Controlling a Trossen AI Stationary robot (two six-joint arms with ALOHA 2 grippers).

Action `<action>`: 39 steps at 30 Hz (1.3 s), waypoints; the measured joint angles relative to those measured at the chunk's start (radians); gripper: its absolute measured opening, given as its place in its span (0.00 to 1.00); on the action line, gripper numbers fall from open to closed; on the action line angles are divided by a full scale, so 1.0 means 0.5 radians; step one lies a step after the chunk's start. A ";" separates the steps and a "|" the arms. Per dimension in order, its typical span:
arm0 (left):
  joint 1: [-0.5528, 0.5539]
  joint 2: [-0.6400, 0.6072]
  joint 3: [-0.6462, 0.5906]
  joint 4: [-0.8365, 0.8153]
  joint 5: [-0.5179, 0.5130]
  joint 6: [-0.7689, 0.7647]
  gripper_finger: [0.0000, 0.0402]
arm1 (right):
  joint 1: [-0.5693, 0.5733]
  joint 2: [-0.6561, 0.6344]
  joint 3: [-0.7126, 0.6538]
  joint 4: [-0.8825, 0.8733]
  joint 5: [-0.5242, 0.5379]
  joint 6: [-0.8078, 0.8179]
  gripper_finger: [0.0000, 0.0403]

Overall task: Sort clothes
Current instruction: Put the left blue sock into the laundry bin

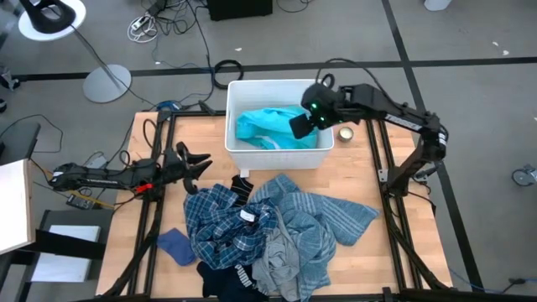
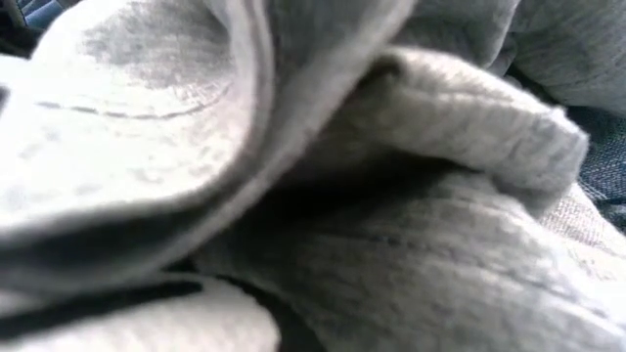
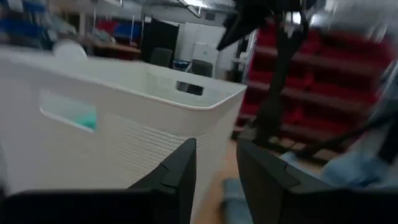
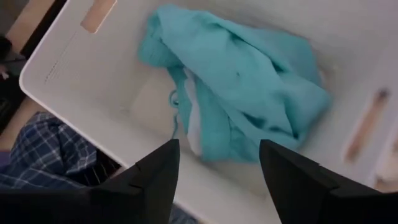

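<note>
The right gripper (image 1: 304, 124) hangs over the white bin (image 1: 239, 91), above its right part, fingers apart and holding nothing. Straight below it lies the one turquoise top (image 1: 270, 127), crumpled in the bin with its long axis running across the bin from left to right wall; in the right wrist view the top (image 4: 245, 87) fills the middle of the bin floor, with bare white floor (image 4: 149, 99) showing beside it toward the near wall.

The left gripper (image 1: 200, 163) waits well above the table (image 1: 361, 180) just left of the bin's near-left corner, fingers spread and empty, pointing toward the bin; its wrist view shows the bin wall (image 3: 124, 143) close ahead.

In front of both grippers, toward the table's near edge, is the heap: one plaid shirt (image 1: 220, 225) on the left, grey-blue striped pieces (image 1: 323, 220) on the right reaching toward the right rail, a grey piece (image 1: 281, 267) in front, a navy item (image 1: 226, 279) with white stripes at the near edge, and a small blue piece (image 1: 176, 245) lying just left of the heap. The heap's top edge lies near the bin's near wall. Bare wood is open to the right of the bin and left of the heap. Grey fabric (image 2: 411, 244) fills the low view.
</note>
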 joint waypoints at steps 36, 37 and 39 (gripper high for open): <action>-0.276 0.872 1.932 -2.434 0.303 -1.034 0.30 | 1.397 -0.099 -0.626 -0.568 0.419 1.287 0.55; -0.320 0.970 2.029 -2.582 0.296 -1.111 0.30 | 1.439 -0.099 -0.655 -0.569 0.403 1.334 0.55; -0.434 1.148 2.162 -2.820 0.301 -1.279 0.30 | 1.526 -0.099 -0.704 -0.568 0.391 1.426 0.55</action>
